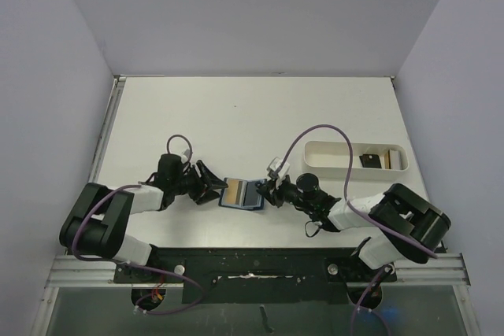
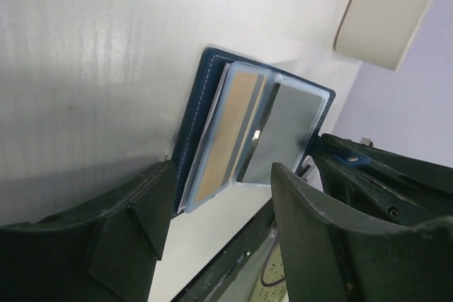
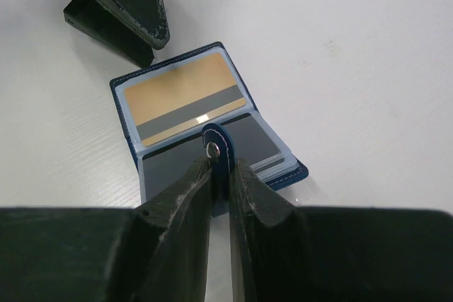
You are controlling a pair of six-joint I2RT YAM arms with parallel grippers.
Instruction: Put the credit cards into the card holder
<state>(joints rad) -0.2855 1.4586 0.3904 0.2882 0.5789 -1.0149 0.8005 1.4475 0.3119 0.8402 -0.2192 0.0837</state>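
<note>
- The card holder (image 1: 240, 193) lies open on the white table (image 1: 236, 116), low in the middle of the top view, between the two grippers.
- In the right wrist view its upper pocket holds a tan card (image 3: 180, 93) with a grey stripe. Its lower pocket holds a grey card (image 3: 248, 139).
- The right gripper (image 3: 221, 166) is pinched tight on the holder's small blue snap tab (image 3: 214, 141), at the lower centre of that view.
- The left gripper (image 1: 211, 186) sits just left of the holder with its fingers partly open, grasping nothing. The left wrist view is too steep to tell for sure whether its near finger (image 2: 134, 224) touches the holder's edge.
- A long white tray (image 1: 331, 164) sits at the right of the top view, well apart from the holder.
- Inside the tray's right end are a dark card (image 1: 370, 160) and a light brown card (image 1: 391, 158).
</note>
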